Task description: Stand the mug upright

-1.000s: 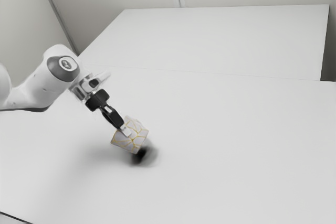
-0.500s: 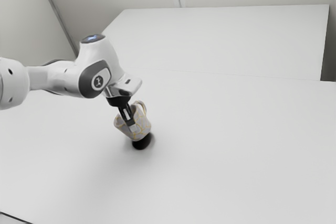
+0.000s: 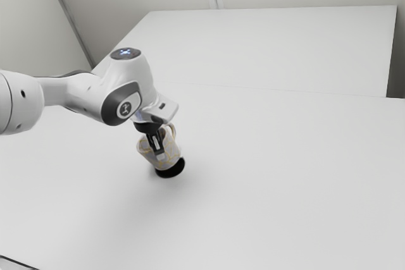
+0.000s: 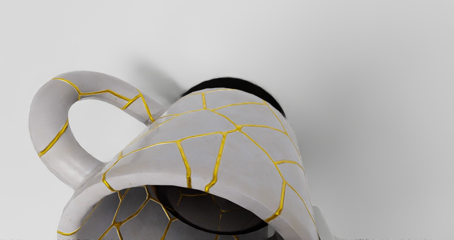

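1. The mug (image 3: pixel 172 152) leans in my grip, mouth upward, over the table (image 3: pixel 285 156); whether its base touches, I can't tell.
2. My gripper (image 3: pixel 160 155) is clamped on its wall, one fingertip inside, presumably so my wrist can level it.
3. The handle (image 4: pixel 49 119) sticks out clear of my hold.

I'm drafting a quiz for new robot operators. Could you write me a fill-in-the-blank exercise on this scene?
The mug is crossed by jagged lines coloured ____.
A curved ____ juts from its side.
Rather than upright, the mug is ____.
Of open and shut, the gripper is ____ on the mug.

Missing words: gold; handle; tilted; shut.
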Motion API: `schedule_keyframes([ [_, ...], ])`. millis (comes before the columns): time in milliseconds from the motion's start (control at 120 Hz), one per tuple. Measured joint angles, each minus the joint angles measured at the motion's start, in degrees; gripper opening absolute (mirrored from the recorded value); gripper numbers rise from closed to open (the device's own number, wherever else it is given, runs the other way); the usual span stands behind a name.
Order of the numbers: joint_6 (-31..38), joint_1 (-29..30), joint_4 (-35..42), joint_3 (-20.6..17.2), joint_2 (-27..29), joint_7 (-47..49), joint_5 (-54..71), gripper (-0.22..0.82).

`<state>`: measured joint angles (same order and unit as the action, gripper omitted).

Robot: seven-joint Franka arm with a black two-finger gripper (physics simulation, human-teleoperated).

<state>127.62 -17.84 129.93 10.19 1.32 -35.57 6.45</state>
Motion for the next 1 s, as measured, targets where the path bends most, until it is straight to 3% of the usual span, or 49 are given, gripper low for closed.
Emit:
schedule_keyframes([
  [175,-1.13,-0.37,-0.13,0.03,0.04,0.44,0.31,0.27],
  [350,-1.54,-0.66,-0.47,0.24,1.01,2.13,-0.15,0.46],
  [642,-3.26,-0.34,-4.07,1.08,5.99,11.03,-5.35,0.57],
  [817,-9.06,0.39,-13.15,0.35,5.71,17.18,-6.11,0.59],
  [842,-10.54,1.16,-15.64,-0.52,5.36,17.96,-6.16,0.59],
  [950,-17.05,11.63,-24.97,-10.84,3.74,20.9,-6.24,0.6],
  [1000,-20.23,14.04,-29.61,-13.19,1.92,22.0,-6.23,0.6],
])
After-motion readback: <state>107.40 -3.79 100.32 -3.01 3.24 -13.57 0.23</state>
